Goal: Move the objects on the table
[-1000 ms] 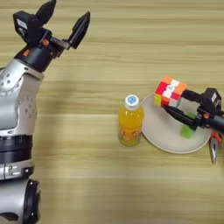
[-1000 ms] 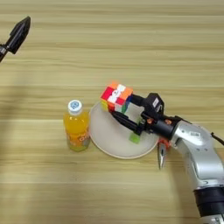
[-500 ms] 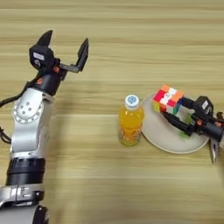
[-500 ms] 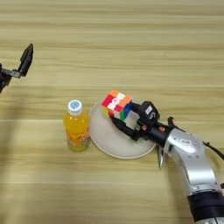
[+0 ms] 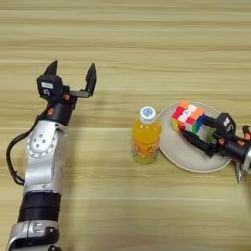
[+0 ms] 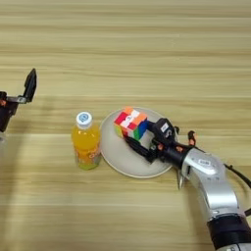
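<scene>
No wording can be read anywhere. The orange-juice bottle [image 5: 146, 142] carries a label — its print is too small to make out

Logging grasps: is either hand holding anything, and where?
Right hand grips the puzzle cube by its lower side, on the plate. Left hand is open, empty.

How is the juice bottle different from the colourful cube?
The juice bottle is tall and rounded, while the puzzle cube is short and boxy. The bottle is orange with a white cap; the cube has red, orange, white, yellow and green squares. The bottle stands on the table, just left of the plate; the cube sits on the plate. Nothing touches the bottle, but the right pincer is at the cube. Both are small things.
</scene>
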Robot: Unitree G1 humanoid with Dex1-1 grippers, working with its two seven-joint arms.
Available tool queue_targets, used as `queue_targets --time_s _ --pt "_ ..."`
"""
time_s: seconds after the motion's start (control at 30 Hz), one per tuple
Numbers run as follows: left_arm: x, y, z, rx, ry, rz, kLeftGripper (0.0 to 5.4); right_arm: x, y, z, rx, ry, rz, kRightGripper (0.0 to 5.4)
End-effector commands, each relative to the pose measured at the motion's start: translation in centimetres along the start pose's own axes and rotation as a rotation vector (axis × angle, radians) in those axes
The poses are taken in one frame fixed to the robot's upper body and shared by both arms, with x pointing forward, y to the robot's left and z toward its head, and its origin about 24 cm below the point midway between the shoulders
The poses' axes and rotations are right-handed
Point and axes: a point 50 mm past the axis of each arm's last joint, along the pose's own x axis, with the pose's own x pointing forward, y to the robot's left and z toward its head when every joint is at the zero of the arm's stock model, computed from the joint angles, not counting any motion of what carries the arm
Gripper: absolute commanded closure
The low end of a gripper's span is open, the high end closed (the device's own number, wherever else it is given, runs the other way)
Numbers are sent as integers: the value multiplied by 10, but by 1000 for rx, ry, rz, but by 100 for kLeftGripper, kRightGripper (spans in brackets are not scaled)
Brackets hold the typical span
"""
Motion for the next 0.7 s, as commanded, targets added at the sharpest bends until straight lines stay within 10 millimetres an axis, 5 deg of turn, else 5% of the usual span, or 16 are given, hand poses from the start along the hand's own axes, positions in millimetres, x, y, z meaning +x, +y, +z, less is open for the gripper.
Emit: queue_targets --time_s 0.03,0.13,0.7 --pt "-2 -2 -6 17 13 -1 0 -1 1 -4 12 19 -2 204" --pt "-3 -3 -9 28 19 -9 0 -1 2 -6 16 28 2 204" --pt "-2 -5 -11 35 14 -24 0 -1 1 2 10 -13 -2 9"
